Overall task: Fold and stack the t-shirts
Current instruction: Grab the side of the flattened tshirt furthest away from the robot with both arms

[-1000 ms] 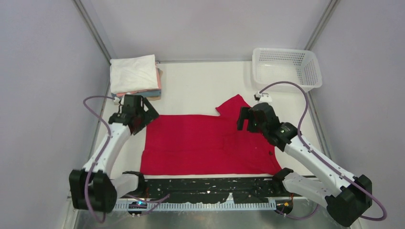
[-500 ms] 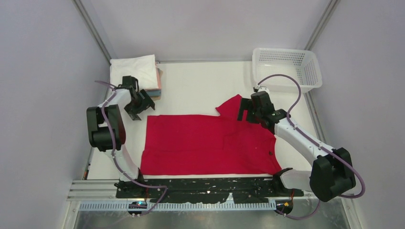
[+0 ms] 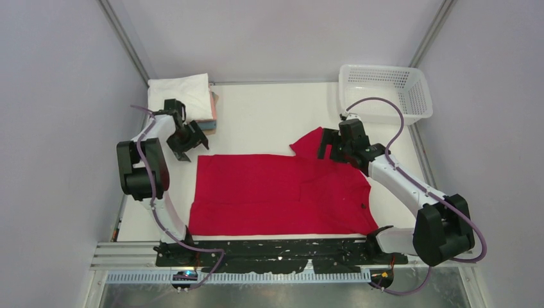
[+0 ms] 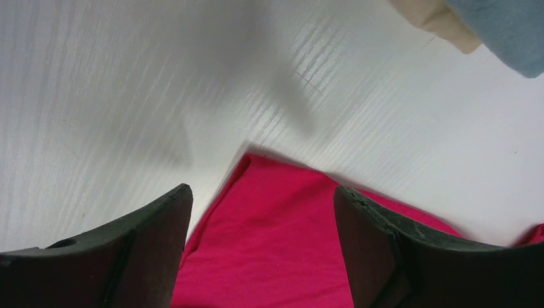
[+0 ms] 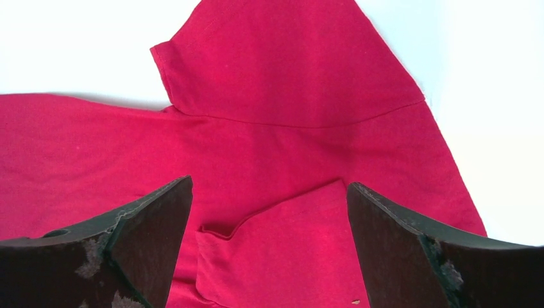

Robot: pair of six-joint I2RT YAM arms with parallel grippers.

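**Red shirt flat, both claws poised at its far edge: first fold not yet made**

- Red shirt (image 3: 282,192) lies spread on the white table (image 3: 269,115), between the two arms. The body is smooth and roughly rectangular.
- Stack of folded shirts (image 3: 179,96) sits in the far left corner, white on top. Tan and blue edges show in the left wrist view. It is near the red shirt but not touching it.
- Left claw (image 3: 188,139): fingers apart, holding nothing. It hangs over the shirt's far left corner (image 4: 256,163), which lies in the gap between the fingers. I cannot tell whether the tips touch the cloth.
- Right claw (image 3: 328,149): fingers wide apart, empty. It is over the far right shoulder, where one sleeve (image 5: 289,64) sticks out beyond the body. A small flap of cloth lies doubled over just below it.

Judgement: the step in hand is the approach for the first fold, and no stacking has begun for this shirt.

Next move calls for:
- both claws low enough to pinch a single layer at the far edge
- the left on the corner, the right at the sleeve or shoulder
- an even lift, so the cloth doesn't skew or bunch
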